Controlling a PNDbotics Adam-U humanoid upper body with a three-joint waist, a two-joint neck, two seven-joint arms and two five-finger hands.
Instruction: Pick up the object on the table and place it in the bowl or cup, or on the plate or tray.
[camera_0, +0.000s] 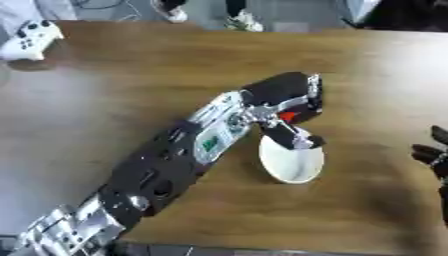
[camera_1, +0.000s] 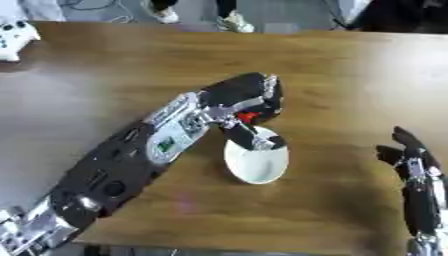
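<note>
the right hand (camera_1: 418, 175) rests near the lower corner, right of the white bowl (camera_0: 293, 162), fingers relaxed and up. just over the bowl's far rim, the left hand (camera_0: 289, 102) curls around a small red object (camera_0: 287, 116).

This looks like a robot test room or lab. A bare wooden counter (camera_0: 367, 65) stands on grey floor, with a white game controller (camera_0: 31, 40) at its far left corner. People's shoes (camera_0: 243, 21) and loose cables (camera_1: 92, 6) show beyond its far edge.

The left arm reaches diagonally from the lower left, its black left hand (camera_0: 289, 97) curled with fingers bent downward. The right hand (camera_1: 411, 165) rests at the lower right, fingers straight and pointing up.
</note>
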